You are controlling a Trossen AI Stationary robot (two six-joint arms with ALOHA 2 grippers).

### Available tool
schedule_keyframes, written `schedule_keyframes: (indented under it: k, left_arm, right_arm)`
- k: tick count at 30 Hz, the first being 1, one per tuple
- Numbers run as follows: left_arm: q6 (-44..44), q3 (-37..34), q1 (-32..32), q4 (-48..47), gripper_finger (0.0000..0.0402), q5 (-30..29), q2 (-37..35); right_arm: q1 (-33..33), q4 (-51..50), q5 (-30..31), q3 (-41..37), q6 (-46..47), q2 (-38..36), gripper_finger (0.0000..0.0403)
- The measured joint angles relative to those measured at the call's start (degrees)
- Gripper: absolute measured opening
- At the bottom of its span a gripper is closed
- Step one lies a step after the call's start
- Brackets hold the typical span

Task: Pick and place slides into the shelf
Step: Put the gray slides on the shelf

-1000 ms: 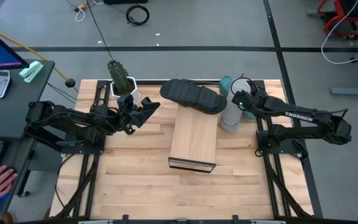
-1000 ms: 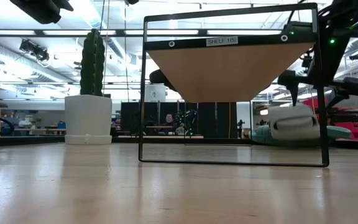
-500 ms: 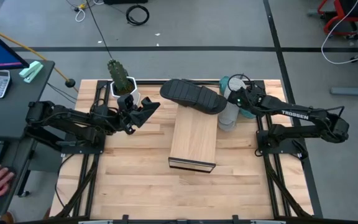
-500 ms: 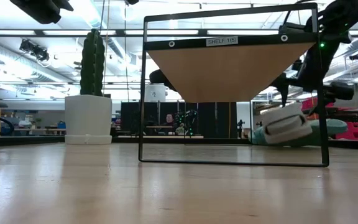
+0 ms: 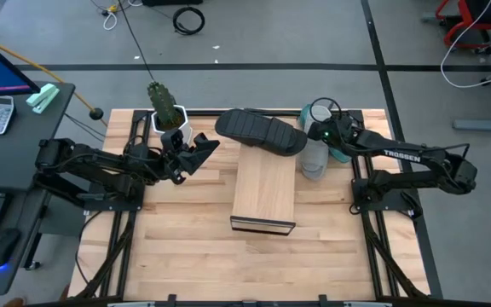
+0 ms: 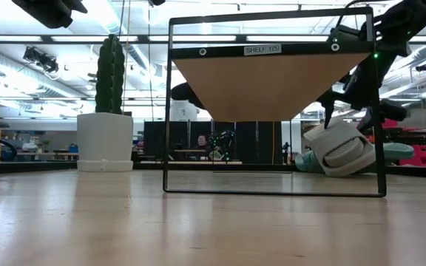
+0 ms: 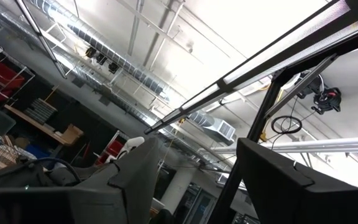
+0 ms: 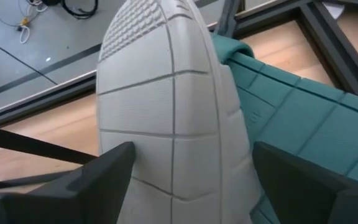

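The light grey slide (image 5: 312, 158) sits at the far right of the surface (image 5: 186, 247), just right of the shelf's far end, and in the low view it is tipped up on edge, ribbed strap facing the camera (image 6: 340, 148). The right claw (image 5: 314, 141) is on it: in the right wrist view its two dark fingers (image 8: 98, 177) stand spread wide on either side of the grey sole (image 8: 173, 124), one at each flank, so the claw straddles the slide; whether the pads actually press the foam cannot be told. The teal slide (image 8: 303, 130) lies right against the grey one on its outer side, touching it, and in the high view only a bit of teal (image 5: 341, 155) shows past the right arm. The black slide (image 5: 261, 132) lies across the far end of the shelf (image 5: 264, 188), resting on the light-wood board and overhanging it toward the left. The shelf runs lengthwise down the middle of the surface, its black-framed near end facing the low camera (image 6: 272, 74). The left claw (image 5: 201, 149) hangs above the surface left of the shelf, near a cactus in a white pot (image 5: 167, 109); it holds nothing, and its fingers (image 7: 135, 180) stand partly apart against the ceiling.
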Motion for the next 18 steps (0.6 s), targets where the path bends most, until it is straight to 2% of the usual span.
schedule_keyframes:
  k: [9,18]
  left_arm:
    - [0.02,0.0,0.0,0.02,0.0221,0.0,0.0]
    - [0.02,0.0,0.0,0.02,0.0223,-0.02,0.0]
  right_arm:
    - [-0.51,3.07,-1.25,0.02,-1.47,2.49,0.033]
    - [-3.86,2.91,-2.98,0.17,0.03,4.25,0.033]
